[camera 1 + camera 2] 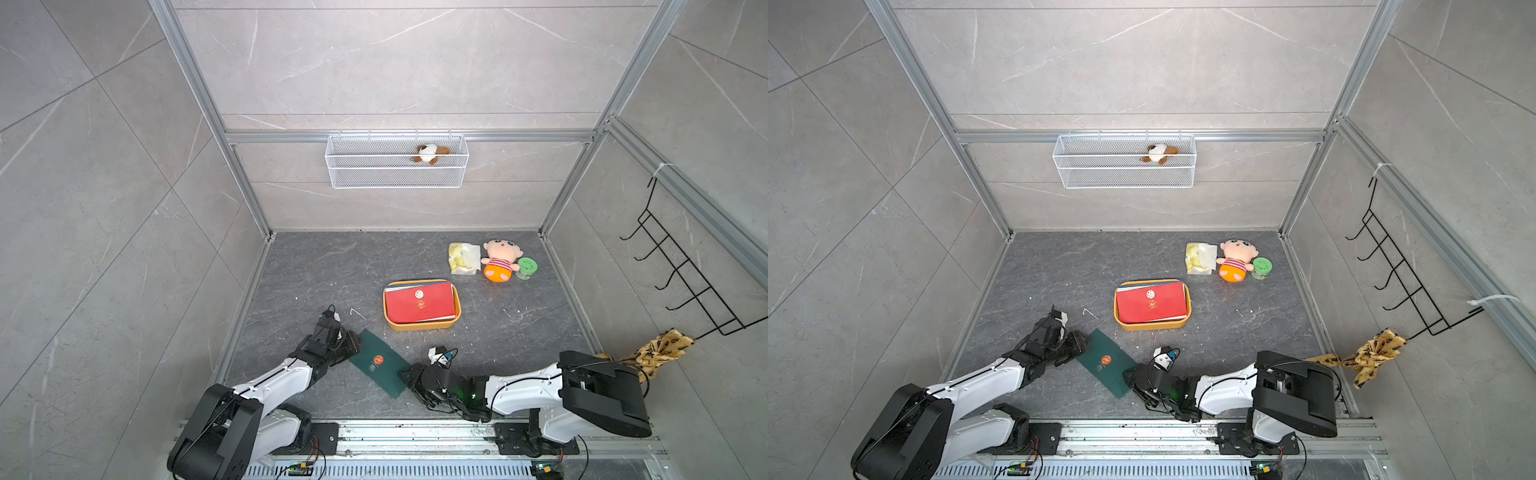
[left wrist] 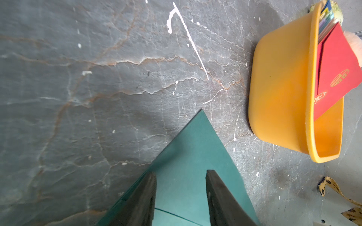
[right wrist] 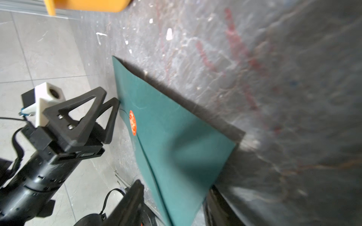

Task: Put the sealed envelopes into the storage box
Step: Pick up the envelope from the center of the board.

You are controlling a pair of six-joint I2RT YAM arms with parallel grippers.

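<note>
Our left claw (image 2: 181, 172) stands about half open over one end of the dark green envelope (image 1: 380, 365), both fingers above the paper's face and pinching nothing. Our right claw (image 3: 175, 185) is likewise half open at the opposite corner, one finger on each side of the sheet, not clamped as far as we can see. That envelope, with its orange seal (image 3: 132, 122), lies askew on the table (image 1: 316, 270) between the arms, near the storage box (image 1: 419, 327) but outside it; in the right wrist view one long edge looks lifted. We judge the step to be getting a hold on the only envelope we see outside the box: one claw should pin an end while the other closes on the raised corner, then lowers it square with the stack, since the box barely exceeds an envelope. Inside, a red envelope (image 1: 419, 305) tops a pile whose coloured edges (image 1: 415, 285) peek out. On the wall, a wire basket (image 1: 395, 176) holds a small plush (image 1: 431, 153).
</note>
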